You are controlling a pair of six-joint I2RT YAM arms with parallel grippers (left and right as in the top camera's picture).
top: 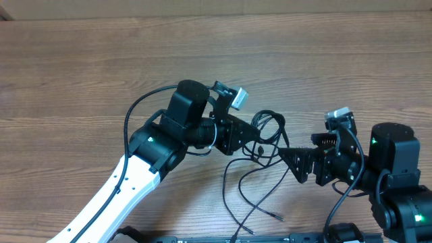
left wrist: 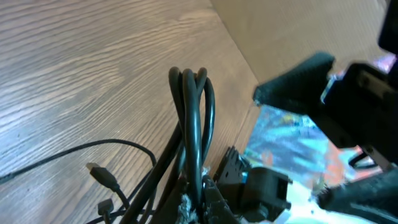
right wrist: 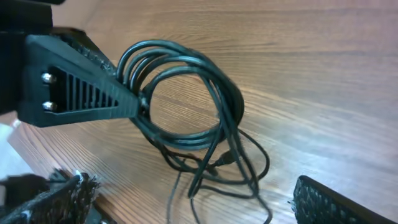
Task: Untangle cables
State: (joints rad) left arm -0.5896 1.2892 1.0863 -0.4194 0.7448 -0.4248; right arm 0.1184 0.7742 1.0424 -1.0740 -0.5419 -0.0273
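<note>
Heads up, your next move hangs on where the cables (top: 271, 124) sit between the two grippers. Your left gripper (top: 255, 138) is clenched on the coiled part of the bundle. It pinches several strands together right at its tips, and the loops fan out past them.

Your right gripper (top: 300, 154) is released, jaws spread wide with nothing in them. It points straight back at the left one, so the two are nearly nose to nose. The coil sits just ahead of those open jaws, close but not touching as far as I can tell from the right wrist view. Its long axis runs roughly along the line between the two grippers. The loose tails with the little plug ends drop away below the right gripper's tips and lie on the wood surface (top: 101, 54).

So the right arm is free and nearer to those tails. I'd guess it goes in for a strand while the left anchors.

Pose-wise, the left arm is stretched out long from its base, gripper high above the table. The right is tucked in close to its base, wrist aimed at the coil. Watch you don't grab the whole bunch, since the strands are packed tight at the pinch.
</note>
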